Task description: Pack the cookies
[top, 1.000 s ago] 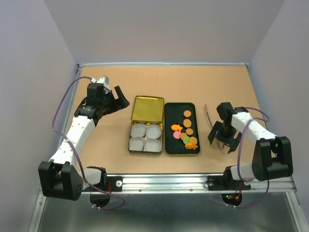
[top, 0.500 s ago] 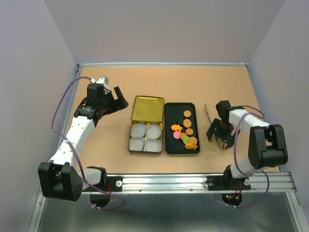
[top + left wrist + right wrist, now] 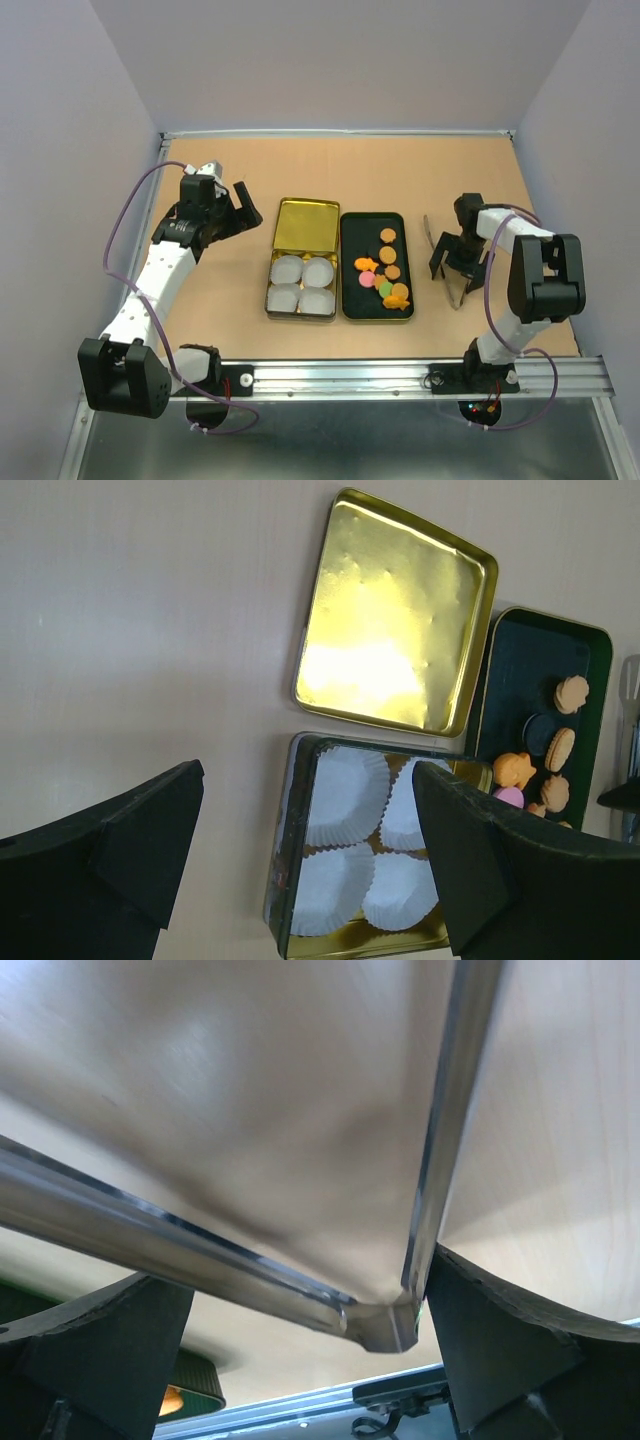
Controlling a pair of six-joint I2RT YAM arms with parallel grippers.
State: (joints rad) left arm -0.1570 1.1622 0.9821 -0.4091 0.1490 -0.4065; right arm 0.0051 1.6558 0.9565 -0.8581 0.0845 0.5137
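Looks like the tool-fetching step, with no packing begun. Toward the right edge of the tan desk point(image 3: 350, 170), straddling the shiny V-shaped metal tongs point(image 3: 440, 1140) with the right gripper point(image 3: 457, 268), jaws wide apart on either side of the joined end and clamped on nothing. Next, probably: settle lower, centre over both blades, squeeze them together without skating the metal away, then lift and carry toward the small coin-sized cookies point(image 3: 392, 271). Lying mid-desk, along most of the black oblong tray point(image 3: 362, 235), just right of the gold-lined tin point(image 3: 268, 290) with its four empty white pleated paper cups point(image 3: 345, 795). Mostly round, so pointing nowhere; heading of the orange fish shapes too small to tell. Strung as a cluster along the tray's length, running from near edge toward far edge. Hovering toward the far-left corner, the left gripper point(image 3: 246, 203), jaws likewise apart and holding nothing.
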